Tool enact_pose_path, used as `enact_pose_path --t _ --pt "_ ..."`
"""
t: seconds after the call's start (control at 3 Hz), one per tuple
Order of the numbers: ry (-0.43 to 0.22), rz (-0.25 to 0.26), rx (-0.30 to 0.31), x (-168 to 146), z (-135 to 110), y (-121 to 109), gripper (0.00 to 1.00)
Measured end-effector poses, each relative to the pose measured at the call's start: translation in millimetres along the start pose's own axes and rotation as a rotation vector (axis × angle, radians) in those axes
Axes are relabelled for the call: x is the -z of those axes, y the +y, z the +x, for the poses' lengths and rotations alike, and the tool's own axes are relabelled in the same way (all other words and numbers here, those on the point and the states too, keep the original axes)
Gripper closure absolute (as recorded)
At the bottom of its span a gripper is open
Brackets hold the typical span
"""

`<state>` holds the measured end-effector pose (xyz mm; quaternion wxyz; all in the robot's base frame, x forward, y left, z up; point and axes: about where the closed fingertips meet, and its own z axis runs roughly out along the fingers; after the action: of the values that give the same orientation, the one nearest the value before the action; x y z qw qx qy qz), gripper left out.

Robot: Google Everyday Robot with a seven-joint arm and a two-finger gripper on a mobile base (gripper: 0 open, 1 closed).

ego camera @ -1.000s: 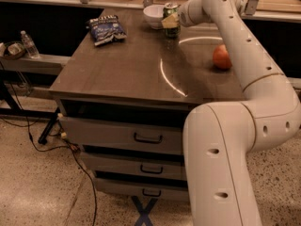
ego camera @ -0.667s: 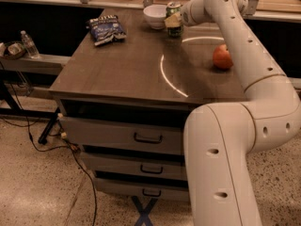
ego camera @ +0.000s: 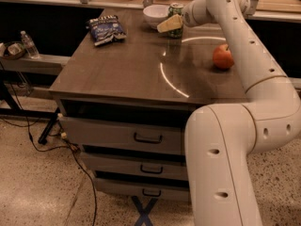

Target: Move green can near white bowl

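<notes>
The green can (ego camera: pixel 178 14) stands upright at the far edge of the table (ego camera: pixel 131 69), just right of the white bowl (ego camera: pixel 155 15) and almost touching it. My gripper (ego camera: pixel 172 23) reaches in from the right and is open around the can. One pale finger (ego camera: pixel 168 24) lies across the can's front and hides its middle; the other finger is hidden behind the can. The can's silver top shows above the finger.
A dark blue snack bag (ego camera: pixel 106 29) lies at the table's far left. A red apple (ego camera: pixel 223 57) sits on the right side. My arm (ego camera: pixel 244 55) runs along the table's right edge. A water bottle (ego camera: pixel 29 44) stands on a ledge to the left. Drawers (ego camera: pixel 148 138) sit below the tabletop.
My gripper has opened around the green can, which still stands beside the white bowl. The bag and the apple have not moved.
</notes>
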<state>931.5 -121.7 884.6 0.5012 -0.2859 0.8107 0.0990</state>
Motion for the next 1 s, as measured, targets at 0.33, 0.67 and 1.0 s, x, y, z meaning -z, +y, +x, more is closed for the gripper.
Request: enact_pose_path --t 0.33,0.67,1.0 --pt "-0.011 0.021 -0.019 33 -1 -21 0.0" --pt "-0.092 0.082 -0.016 101 -20 -62 0.0" --pt "-0.298 0.177 0.016 216 -87 -100 0.0"
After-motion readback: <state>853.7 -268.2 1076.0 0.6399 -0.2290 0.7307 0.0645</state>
